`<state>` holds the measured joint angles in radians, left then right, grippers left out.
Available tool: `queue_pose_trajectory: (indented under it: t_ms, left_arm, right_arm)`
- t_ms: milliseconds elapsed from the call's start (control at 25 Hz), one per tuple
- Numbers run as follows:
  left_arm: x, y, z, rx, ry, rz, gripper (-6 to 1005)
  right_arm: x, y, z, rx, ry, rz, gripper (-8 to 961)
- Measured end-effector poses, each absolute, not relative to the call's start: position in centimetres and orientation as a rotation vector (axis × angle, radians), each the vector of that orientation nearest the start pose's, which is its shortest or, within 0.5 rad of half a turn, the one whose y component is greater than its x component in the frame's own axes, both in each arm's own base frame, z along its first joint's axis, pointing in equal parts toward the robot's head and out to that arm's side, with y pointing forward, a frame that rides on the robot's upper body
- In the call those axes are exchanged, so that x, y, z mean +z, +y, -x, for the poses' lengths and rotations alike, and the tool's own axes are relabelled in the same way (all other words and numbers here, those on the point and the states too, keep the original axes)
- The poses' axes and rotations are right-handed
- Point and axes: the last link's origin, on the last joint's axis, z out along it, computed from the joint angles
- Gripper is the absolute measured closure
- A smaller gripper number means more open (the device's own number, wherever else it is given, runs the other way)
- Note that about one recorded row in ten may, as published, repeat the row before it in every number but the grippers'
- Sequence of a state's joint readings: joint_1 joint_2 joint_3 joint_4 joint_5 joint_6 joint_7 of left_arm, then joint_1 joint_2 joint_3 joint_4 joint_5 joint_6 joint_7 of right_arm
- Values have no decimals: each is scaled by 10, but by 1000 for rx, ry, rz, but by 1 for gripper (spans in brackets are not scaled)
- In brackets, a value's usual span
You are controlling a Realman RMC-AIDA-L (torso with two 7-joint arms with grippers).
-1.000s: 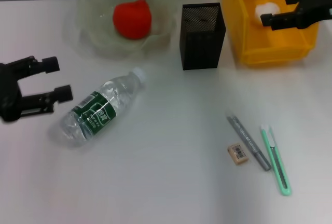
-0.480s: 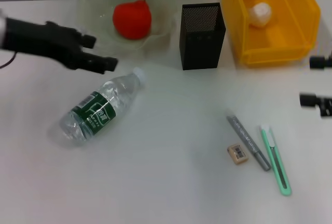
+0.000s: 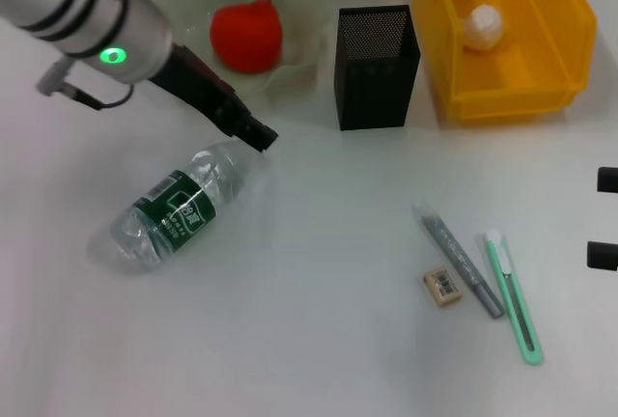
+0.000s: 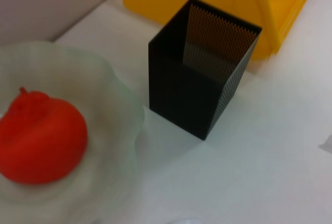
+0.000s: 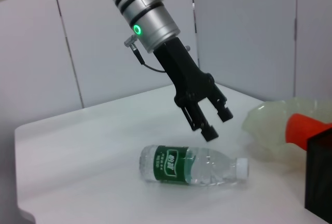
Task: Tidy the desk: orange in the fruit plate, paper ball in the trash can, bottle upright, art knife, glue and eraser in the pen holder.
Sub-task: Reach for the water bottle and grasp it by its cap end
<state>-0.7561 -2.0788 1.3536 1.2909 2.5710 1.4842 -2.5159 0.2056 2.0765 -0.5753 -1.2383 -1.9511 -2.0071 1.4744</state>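
Head view shows the bottle (image 3: 183, 203) lying on its side near the fruit plate (image 3: 299, 60). Just above its cap hovers the left gripper (image 5: 213, 123), fingers parted and empty. Standing it upright seems the step in hand; next comes gripping the neck.

The right gripper (image 3: 606, 216) sits at the desk's edge, spread.

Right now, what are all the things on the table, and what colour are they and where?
Orange: one, red-orange, in the fruit plate.
Fruit plate: one, pale clear green, far left.
Pen holder: one, black mesh, far middle, upright.
Trash can: one, yellow, far right.
Paper ball: one, white, inside the trash can.
Bottle: one, clear with green label, lying on its side, left.
Glue: one, grey stick, near right.
Eraser: one, tan, beside the glue.
Art knife: one, green, right of the glue.
Left gripper: black, open, above the bottle's cap end.
Right gripper: black, at the right edge.
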Motion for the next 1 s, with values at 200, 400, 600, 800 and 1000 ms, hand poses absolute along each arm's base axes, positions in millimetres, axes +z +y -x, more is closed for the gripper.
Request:
queue_pose_trajectory:
  t_ms: [200, 400, 600, 800, 1000]
  left_arm:
    - [-18, 397, 134, 449, -766, 2629, 260]
    - [-31, 405, 145, 466, -767, 2596, 264]
    - [-44, 414, 154, 485, -766, 2564, 267]
    - [-56, 417, 163, 533, -757, 2555, 270]
    - [-62, 417, 171, 558, -776, 2545, 273]
  right_arm:
    - [105, 231, -287, 622, 463, 2713, 112]
    - [101, 235, -286, 641, 474, 2715, 112]
    - [101, 240, -283, 648, 458, 2720, 112]
    - [96, 245, -281, 683, 466, 2733, 112]
    - [95, 248, -281, 685, 466, 2733, 112]
